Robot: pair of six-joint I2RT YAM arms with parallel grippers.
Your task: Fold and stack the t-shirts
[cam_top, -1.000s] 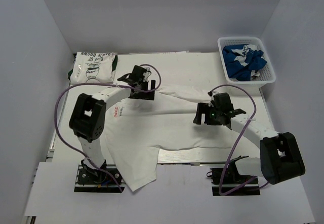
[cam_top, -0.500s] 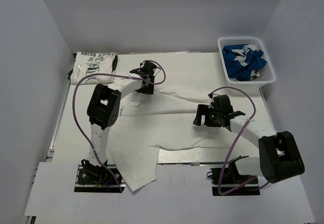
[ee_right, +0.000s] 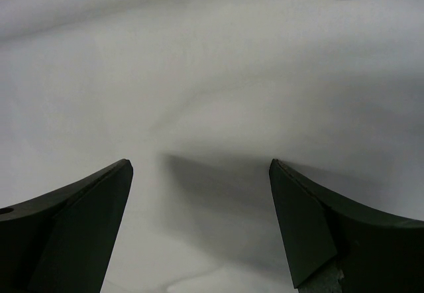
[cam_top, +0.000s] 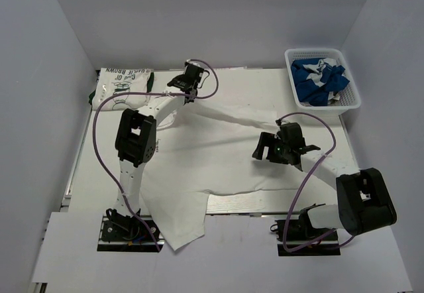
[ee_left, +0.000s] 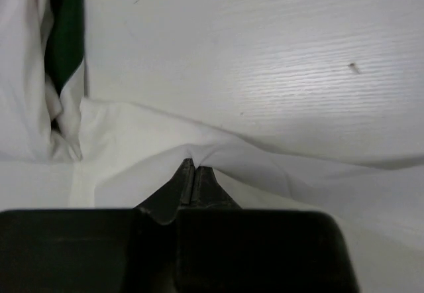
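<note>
"How are the arms sitting?"

"The left arm (cam_top: 136, 137) reaches to the far side, the left gripper (ee_left: 194, 168) pinched tight on a fold of the spread white shirt (cam_top: 218, 157). The right gripper (ee_right: 199, 174) hovers over it, jaws wide, holding nothing."

"Shirts?"

"Three: that one, a folded green-print shirt (cam_top: 122, 87) back left, and a blue shirt (cam_top: 319, 77) in the one basket (cam_top: 353, 101). The white shirt's corner overhangs the near edge."

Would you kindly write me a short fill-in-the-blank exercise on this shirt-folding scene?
1. The left gripper is ____ on the spread white shirt.
2. The right gripper hovers over that shirt with jaws ____.
3. The crumpled shirt in the basket is ____.
Missing words: shut; open; blue.
</note>
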